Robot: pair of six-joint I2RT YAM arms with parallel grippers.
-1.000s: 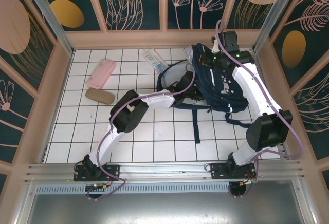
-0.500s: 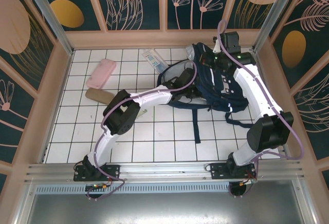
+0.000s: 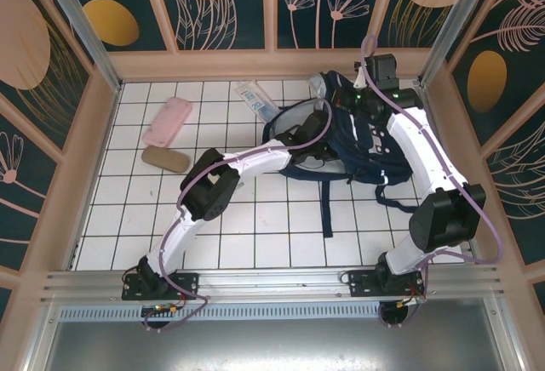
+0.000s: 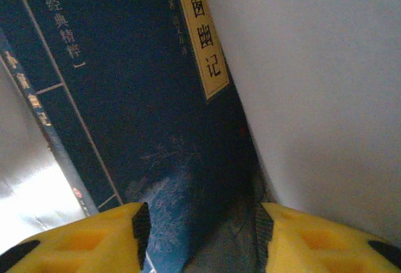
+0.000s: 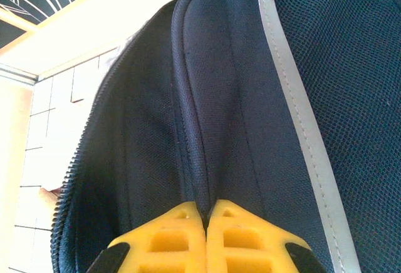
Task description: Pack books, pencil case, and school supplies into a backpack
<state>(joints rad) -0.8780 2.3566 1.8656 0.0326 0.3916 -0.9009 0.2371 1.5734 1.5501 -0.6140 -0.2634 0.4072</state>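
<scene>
On the white tiled desk (image 3: 255, 218), the backpack (image 3: 366, 145) is seen lying toward 1 o'clock in the top view, close to the far wall, with its dark straps (image 3: 326, 205) trailing toward 6 o'clock. The left arm is stretched across the desk toward 2 o'clock, and its far end is sunk into the backpack's open mouth on the side facing 9 o'clock. In the left wrist view the left tool (image 4: 200, 229) is shown with its yellow fingers (image 4: 88, 238) held apart and nothing gripped between them. Just beyond them a dark book (image 4: 125, 97) with white lettering and a pale gold label is seen standing against a plain pale surface at 3 o'clock. The right tool (image 5: 207, 226) is found at the backpack's far end, its fingers pressed together on a fold of navy fabric — the fold is pinched right at the tips. A white reflective stripe (image 5: 294, 116) is seen running down the fabric at 2 o'clock of that grip, and a zipper (image 5: 74, 160) curves along the edge at 9 o'clock. Well apart from the backpack, a pink case (image 3: 167, 122) and a brown pouch (image 3: 165, 159) are left lying near each other at 10 o'clock — while a clear packet (image 3: 254, 99) lies at 12 o'clock, just beside the backpack's open side.
</scene>
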